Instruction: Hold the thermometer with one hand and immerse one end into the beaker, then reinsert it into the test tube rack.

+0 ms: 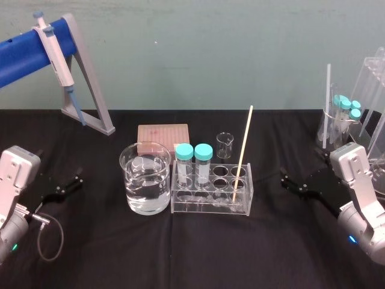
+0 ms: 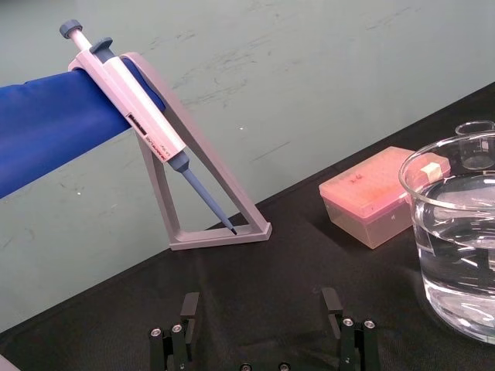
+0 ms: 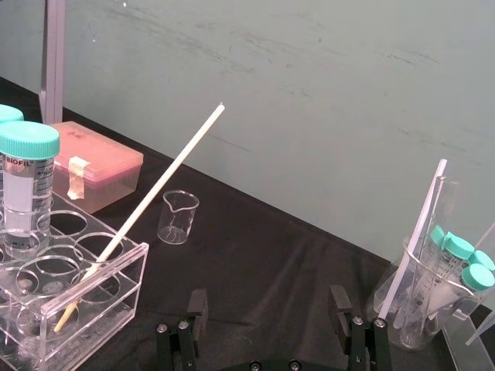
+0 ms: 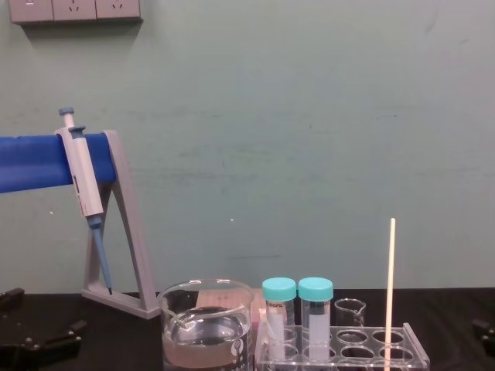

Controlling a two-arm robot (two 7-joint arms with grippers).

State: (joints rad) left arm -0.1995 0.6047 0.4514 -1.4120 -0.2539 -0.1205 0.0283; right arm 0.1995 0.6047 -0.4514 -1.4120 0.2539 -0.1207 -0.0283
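Now: thermometer leans in a right-end hole of the test tube rack, propped by its rim | right gripper nearest, fingers spread, likely picker | beaker just beside rack's left, handy for dipping | left gripper idle, spread.

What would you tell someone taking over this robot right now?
Both open, empty: left claw low at the table's left, right claw at the right, nearer the test tube rack.
The thermometer leans in the rack's right-end hole; the beaker, holding clear liquid, stands beside the rack's left end.
Seemingly nothing started.
Left: grasp thermometer, dip one end in beaker, reinsert it.
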